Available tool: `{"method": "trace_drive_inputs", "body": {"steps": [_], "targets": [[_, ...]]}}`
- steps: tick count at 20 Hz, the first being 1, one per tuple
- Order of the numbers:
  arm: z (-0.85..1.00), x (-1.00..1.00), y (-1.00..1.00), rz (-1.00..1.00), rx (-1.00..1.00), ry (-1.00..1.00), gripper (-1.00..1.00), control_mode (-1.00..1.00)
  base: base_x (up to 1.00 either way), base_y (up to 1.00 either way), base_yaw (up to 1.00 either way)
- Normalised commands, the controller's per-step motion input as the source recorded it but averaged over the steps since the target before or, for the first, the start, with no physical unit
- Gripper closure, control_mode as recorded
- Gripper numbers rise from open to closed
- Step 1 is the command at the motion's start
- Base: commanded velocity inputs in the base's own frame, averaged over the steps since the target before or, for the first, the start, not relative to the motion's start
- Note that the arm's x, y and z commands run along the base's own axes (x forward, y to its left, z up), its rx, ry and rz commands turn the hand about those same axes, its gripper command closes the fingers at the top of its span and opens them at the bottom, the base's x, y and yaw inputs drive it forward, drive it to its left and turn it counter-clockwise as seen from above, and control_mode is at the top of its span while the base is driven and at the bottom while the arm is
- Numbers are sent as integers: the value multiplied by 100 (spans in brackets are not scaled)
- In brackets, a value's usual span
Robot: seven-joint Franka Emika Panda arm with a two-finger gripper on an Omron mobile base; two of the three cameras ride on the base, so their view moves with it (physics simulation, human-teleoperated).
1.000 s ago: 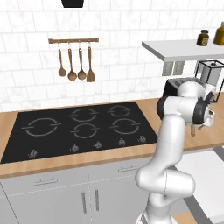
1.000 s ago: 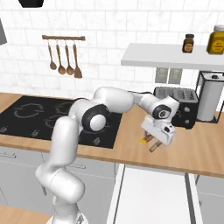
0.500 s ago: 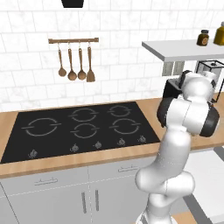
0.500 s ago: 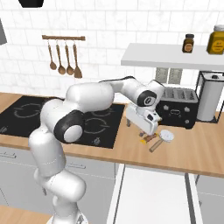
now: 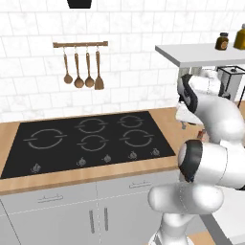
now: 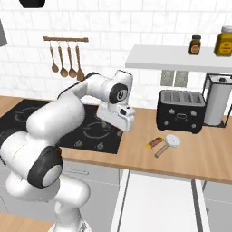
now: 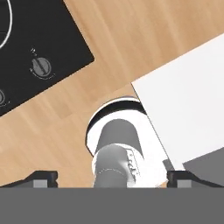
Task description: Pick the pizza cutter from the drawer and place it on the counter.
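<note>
The pizza cutter (image 6: 167, 143) lies flat on the light-brown counter (image 6: 199, 156) in front of the toaster, its disc blade to the back and its wooden handle toward the front. A small yellow-brown cylinder (image 6: 154, 142) rests just left of it. My gripper (image 6: 121, 127) hangs to the left of the cutter, apart from it, over the right edge of the cooktop. In the hand view my gripper (image 7: 114, 177) is open, its fingertips (image 7: 41, 177) wide apart with nothing held. The drawer (image 6: 158, 204) stands pulled out below the counter, white inside.
The black cooktop (image 5: 91, 136) is set in the counter (image 5: 72, 176). A black toaster (image 6: 180, 111) and a paper towel holder (image 6: 216, 106) stand at the back right. A white shelf (image 6: 176, 59) with jars hangs above them. Wooden spoons (image 5: 81, 72) hang on the wall.
The gripper has let go of the pizza cutter, risen and swung left toward the cooktop. The cutter stays on the counter beside the small cylinder.
</note>
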Motion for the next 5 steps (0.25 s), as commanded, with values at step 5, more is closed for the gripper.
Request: {"method": "trace_drive_inputs", "body": {"steps": [5], "targets": [[70,-99,100,4,-14,-1,-100,-100,0,0,0]]}}
